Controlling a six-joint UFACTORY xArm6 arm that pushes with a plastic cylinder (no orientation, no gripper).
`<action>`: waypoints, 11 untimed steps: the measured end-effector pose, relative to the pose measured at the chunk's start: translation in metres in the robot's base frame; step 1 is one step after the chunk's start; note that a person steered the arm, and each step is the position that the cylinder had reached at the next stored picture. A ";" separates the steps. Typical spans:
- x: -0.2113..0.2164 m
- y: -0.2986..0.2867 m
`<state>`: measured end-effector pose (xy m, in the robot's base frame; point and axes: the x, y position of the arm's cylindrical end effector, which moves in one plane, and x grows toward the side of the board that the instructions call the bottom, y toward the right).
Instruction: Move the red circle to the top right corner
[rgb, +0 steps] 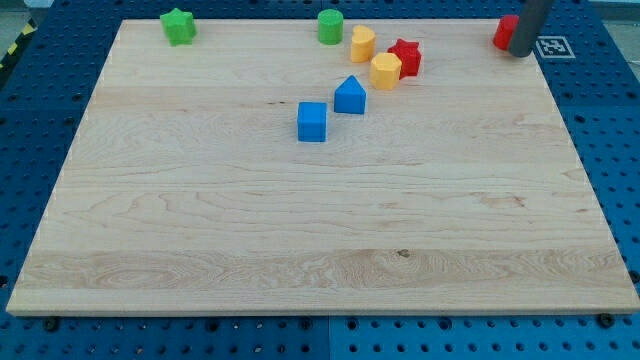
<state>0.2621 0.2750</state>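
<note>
Eight blocks sit on your counter (200, 230). My tip (521, 52), the end effector, is a bare rod grasping nothing; it touches the red circle (505, 32), just to its left in the counter's top right corner. A black-and-white marker tag (553, 46) lies just right of it, with no readable writing.

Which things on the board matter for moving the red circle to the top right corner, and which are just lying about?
Part of the job:
red circle, at the top right corner
my tip, touching its right side

Lying about:
green star
green cylinder
two yellow blocks
red star
two blue blocks
</note>
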 end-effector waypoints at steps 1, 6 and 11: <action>-0.004 0.000; 0.029 -0.007; -0.020 -0.007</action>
